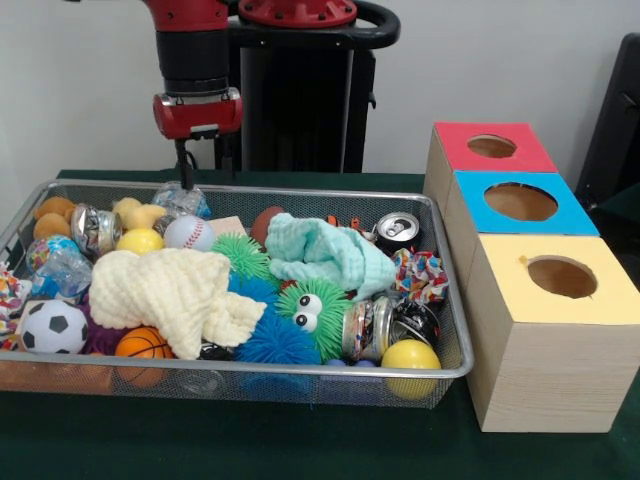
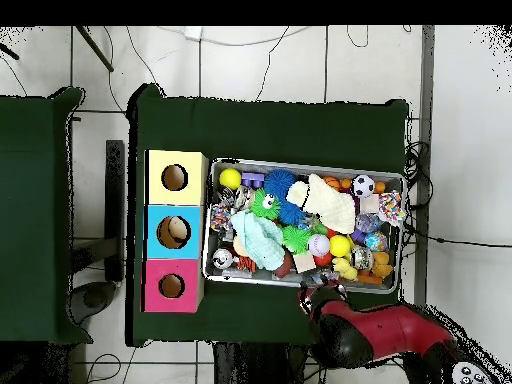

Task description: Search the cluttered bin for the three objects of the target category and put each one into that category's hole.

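Note:
The wire mesh bin (image 1: 300,192) stands on the green table, full of mixed things; it also shows in the overhead view (image 2: 212,225). In it lie a cream cloth (image 1: 170,290), a teal cloth (image 1: 325,255), a green fuzzy toy with eyes (image 1: 315,312), a baseball (image 1: 188,232), a soccer ball (image 1: 53,327), a small basketball (image 1: 142,345), yellow balls (image 1: 410,356) and metal cans (image 1: 397,230). My gripper (image 1: 190,165) hangs above the bin's far left rim and holds nothing that I can see. In the overhead view the gripper (image 2: 318,292) is at the bin's lower edge.
Three wooden boxes stand in a row beside the bin, each with a round hole in its top: red (image 1: 525,148), blue (image 1: 570,215), yellow (image 1: 620,300). In the overhead view they lie left of the bin, with the yellow box (image 2: 157,177) at the top. The black pedestal (image 1: 300,100) stands behind.

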